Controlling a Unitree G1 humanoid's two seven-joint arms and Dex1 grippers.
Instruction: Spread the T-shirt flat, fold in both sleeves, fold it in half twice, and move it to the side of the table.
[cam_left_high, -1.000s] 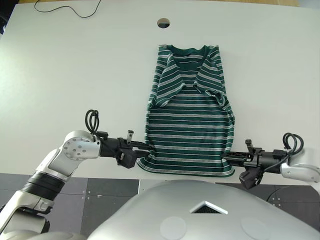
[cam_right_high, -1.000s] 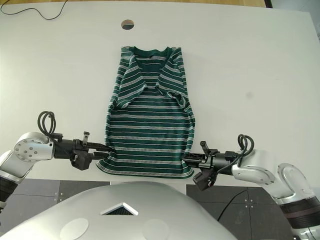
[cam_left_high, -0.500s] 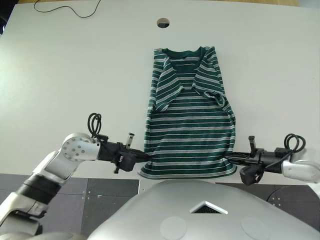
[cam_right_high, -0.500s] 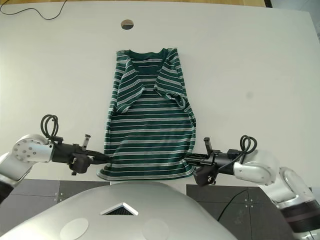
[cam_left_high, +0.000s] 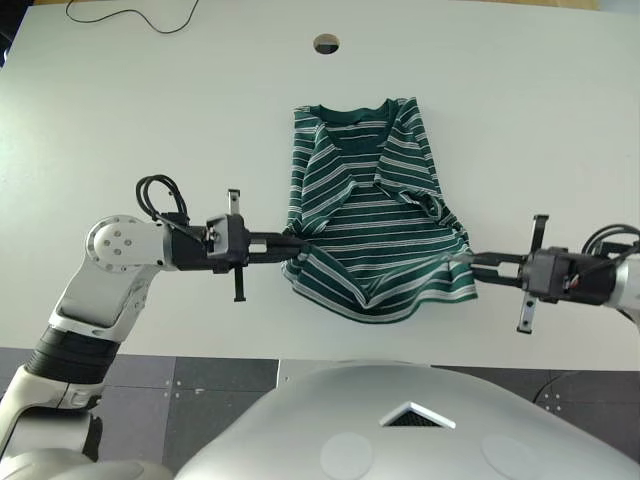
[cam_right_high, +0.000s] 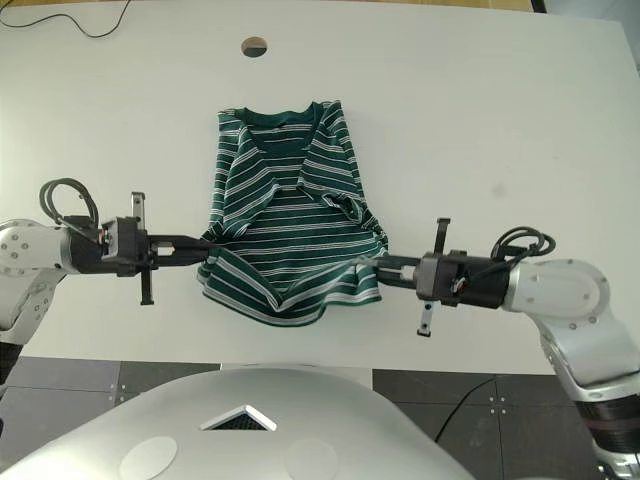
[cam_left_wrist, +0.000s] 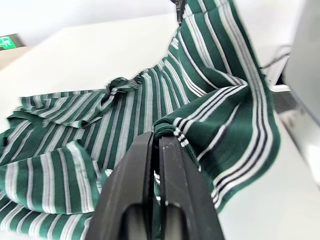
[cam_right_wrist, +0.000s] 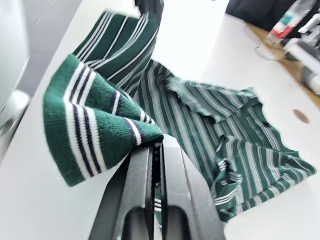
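Observation:
A green T-shirt (cam_left_high: 370, 200) with white stripes lies on the white table (cam_left_high: 150, 120), collar at the far end and both sleeves folded in over the chest. Its near hem is raised off the table and sags between the two arms. My left gripper (cam_left_high: 296, 243) is shut on the hem's left corner (cam_left_wrist: 165, 131). My right gripper (cam_left_high: 462, 259) is shut on the hem's right corner (cam_right_wrist: 145, 132). Both hold their corners above the shirt's lower half.
A round cable hole (cam_left_high: 326, 44) sits in the table beyond the collar. A black cable (cam_left_high: 130, 14) lies at the far left edge. Bare tabletop extends to both sides of the shirt. The table's near edge runs just below the arms.
Both grippers have lifted the hem off the table and carried it away from the near edge toward the collar. The shirt's lower part now bunches and sags between them.

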